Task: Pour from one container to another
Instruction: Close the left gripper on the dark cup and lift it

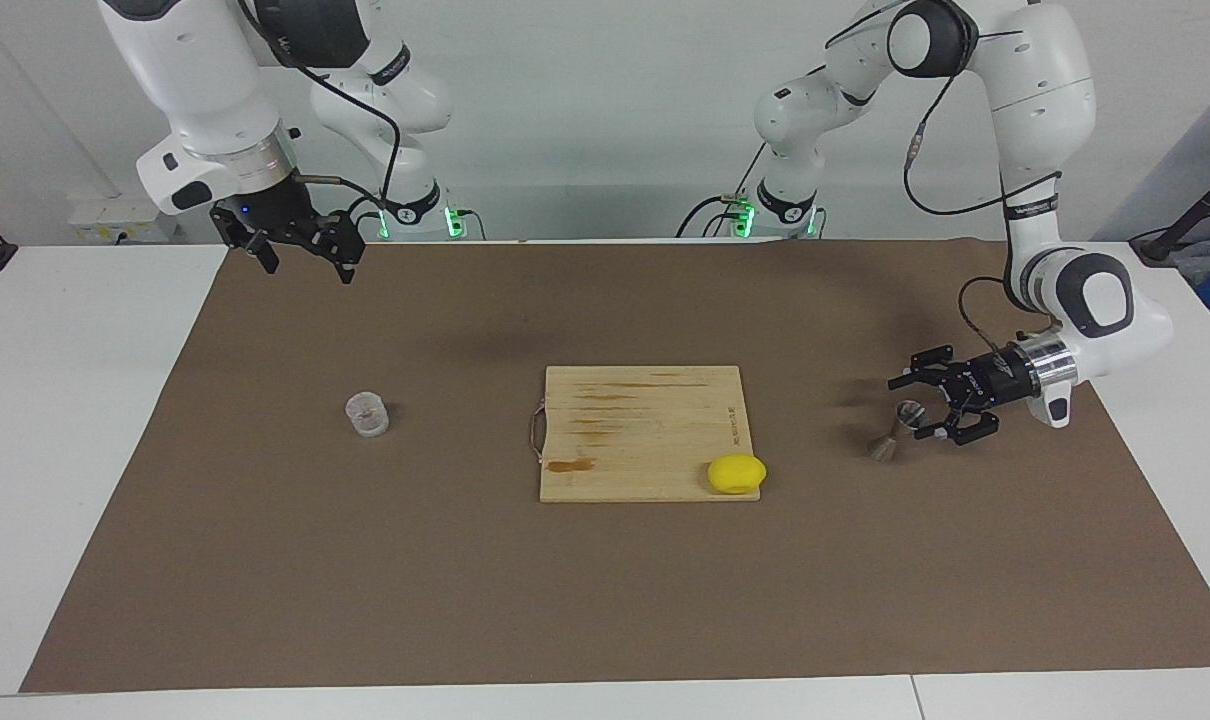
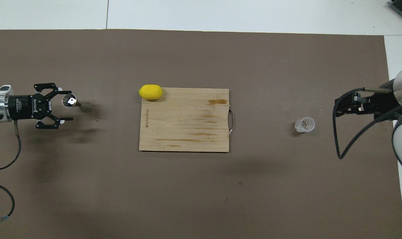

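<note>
Facing view: the small shiny steel hourglass jigger point(image 1: 895, 430) stands on the brown mat point(image 1: 605, 600) toward the left arm's end, with the left gripper point(image 1: 917, 408) spread open around its upper cone. The short clear plastic cup point(image 1: 367, 414) sits toward the right arm's end; the right gripper point(image 1: 303, 258) waits raised, open.

Overhead view: between them lie a bamboo cutting board point(image 2: 184, 129) and a yellow lemon point(image 2: 150, 92) on its corner.

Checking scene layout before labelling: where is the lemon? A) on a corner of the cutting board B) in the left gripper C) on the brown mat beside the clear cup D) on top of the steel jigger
A: the lemon sits on a corner of the cutting board, overhanging its edge, apart from the clear cup and the steel jigger.
</note>
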Robot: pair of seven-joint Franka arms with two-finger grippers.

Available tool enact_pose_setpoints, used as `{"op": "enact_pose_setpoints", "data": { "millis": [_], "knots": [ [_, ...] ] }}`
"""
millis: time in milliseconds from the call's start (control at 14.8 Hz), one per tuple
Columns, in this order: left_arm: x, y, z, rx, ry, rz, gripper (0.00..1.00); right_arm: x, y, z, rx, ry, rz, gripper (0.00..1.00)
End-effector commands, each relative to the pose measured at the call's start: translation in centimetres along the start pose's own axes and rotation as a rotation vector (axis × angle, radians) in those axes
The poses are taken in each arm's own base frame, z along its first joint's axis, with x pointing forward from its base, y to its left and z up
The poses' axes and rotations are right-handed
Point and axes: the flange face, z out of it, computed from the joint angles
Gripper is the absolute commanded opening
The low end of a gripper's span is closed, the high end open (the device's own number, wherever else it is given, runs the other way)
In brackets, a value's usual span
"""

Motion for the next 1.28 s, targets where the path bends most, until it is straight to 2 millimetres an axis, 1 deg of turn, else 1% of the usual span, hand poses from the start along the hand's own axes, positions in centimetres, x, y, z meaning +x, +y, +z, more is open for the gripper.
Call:
{"op": "enact_pose_setpoints", "data": {
  "millis": [0, 338, 743, 810, 945, 1081, 1148, 1216],
  "knots": [
    [-0.24, -0.32, 0.16, -0.019, 0.004, -0.016, 0.88, -0.42, 0.3, 0.05, 0.01, 0.013, 0.015, 1.0],
    [-0.29, -0.12, 0.12, -0.038, 0.002, -0.015, 0.82, -0.41, 0.3, -0.03, 0.01, 0.014, 0.016, 1.0],
    [-0.06, -0.18, 0.19, -0.06, -0.004, -0.023, 0.8, -0.42, 0.3, 0.05, 0.01, 0.013, 0.015, 1.0],
    [-0.02, -0.17, 0.2, -0.065, -0.005, -0.024, 0.75, -0.42, 0.3, 0.05, 0.01, 0.013, 0.015, 1.0],
    [0.17, -0.32, 0.31, -0.067, -0.006, -0.03, 0.62, -0.42, 0.3, 0.05, 0.01, 0.013, 0.015, 1.0],
    [0.11, -0.28, 0.29, -0.067, -0.007, -0.028, 0.38, -0.41, 0.3, -0.03, 0.01, 0.014, 0.016, 1.0],
    [0.15, -0.29, 0.2, -0.068, -0.007, -0.029, 0.3, -0.41, 0.3, -0.03, 0.01, 0.014, 0.016, 1.0],
    [0.13, -0.25, 0.19, -0.072, -0.009, -0.029, 0.28, -0.42, 0.3, 0.05, 0.01, 0.013, 0.015, 1.0]
  ]
}}
